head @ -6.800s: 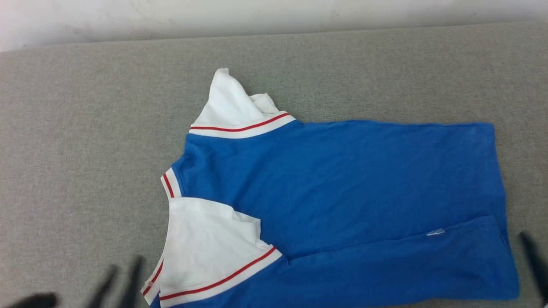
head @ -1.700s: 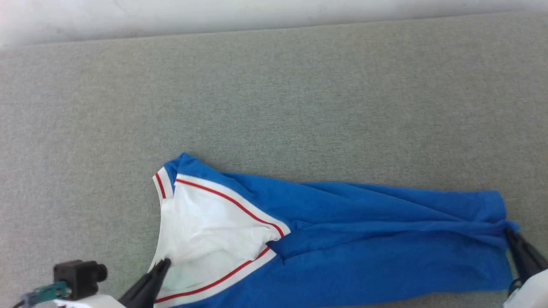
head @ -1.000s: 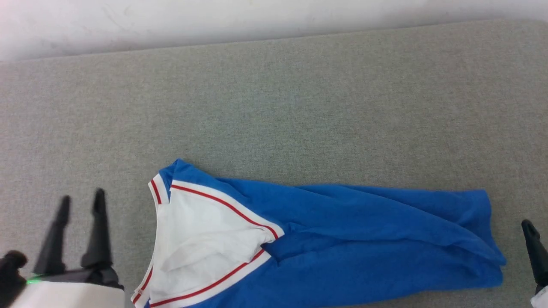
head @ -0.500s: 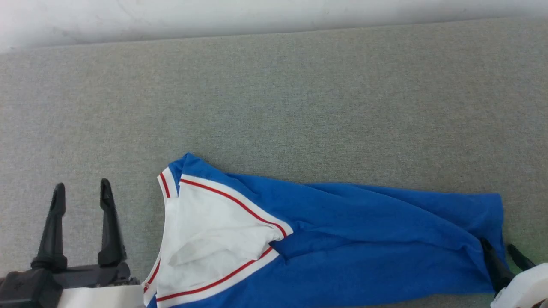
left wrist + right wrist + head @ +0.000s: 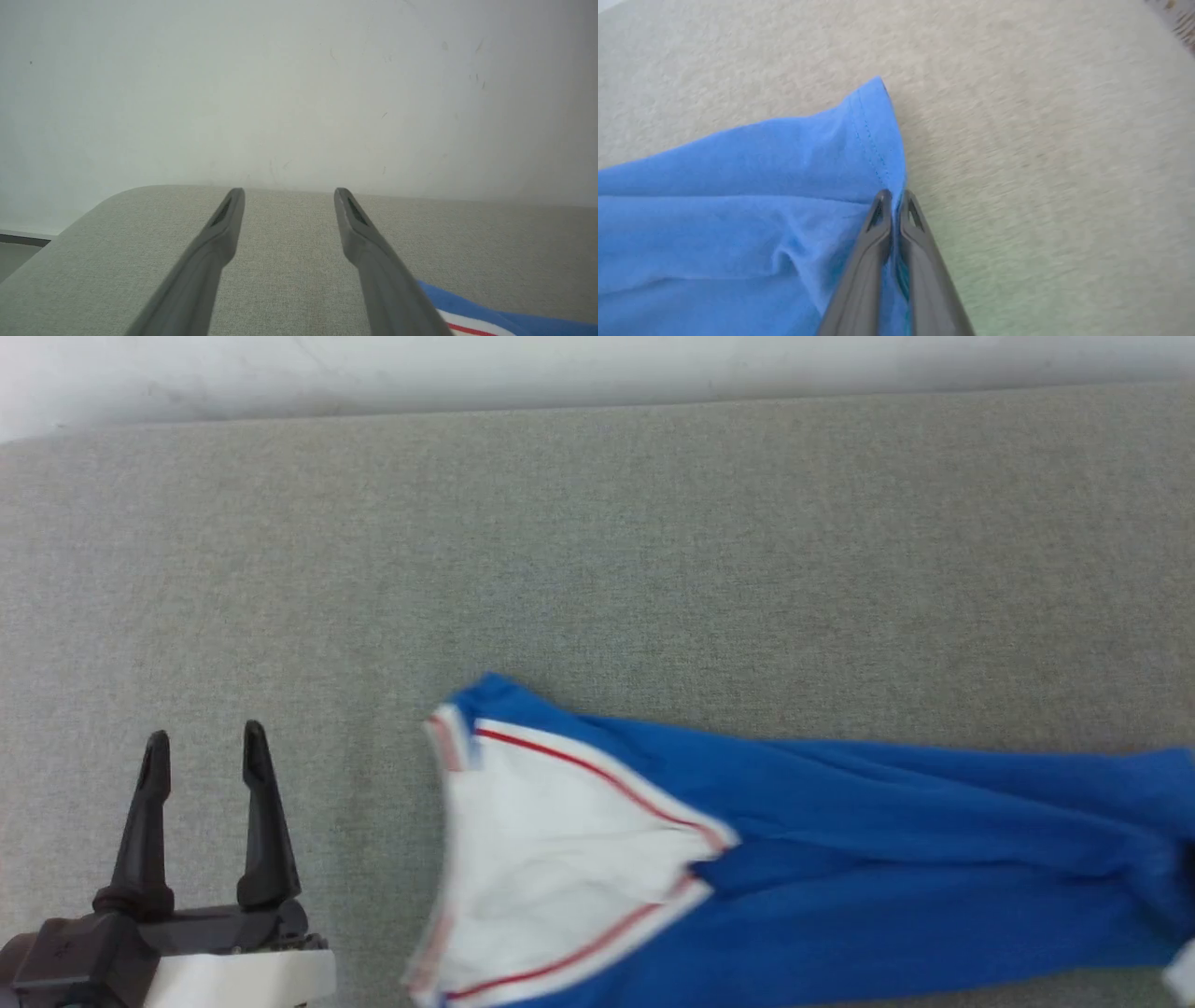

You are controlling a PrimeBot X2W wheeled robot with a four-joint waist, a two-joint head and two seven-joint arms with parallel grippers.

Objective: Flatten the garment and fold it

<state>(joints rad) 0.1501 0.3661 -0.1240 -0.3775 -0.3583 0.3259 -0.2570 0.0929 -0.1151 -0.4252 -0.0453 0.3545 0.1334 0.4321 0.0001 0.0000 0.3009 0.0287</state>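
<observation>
Cloth, grey and coarsely woven, covers the surface (image 5: 597, 551) in the head view, with a pale wall (image 5: 597, 364) behind it. The garment (image 5: 887, 859) lies low and to the right as a long, soft blue band running off the right edge, its white sleeve (image 5: 560, 859) with red-striped trim at the left end. Well apart from it, the left gripper (image 5: 205, 733) rests at the lower left, fingers pointing up, spread wide and empty. In the left wrist view those dark tapered fingers reach level over the bare surface toward the scuffed wall, a striped corner of the garment (image 5: 490, 322) at the lower right. In the right wrist view the right gripper (image 5: 894, 196) slants down, its fingers pinched together on the garment's stitched hem (image 5: 873, 140), and wrinkled blue jersey spreads to the left.
</observation>
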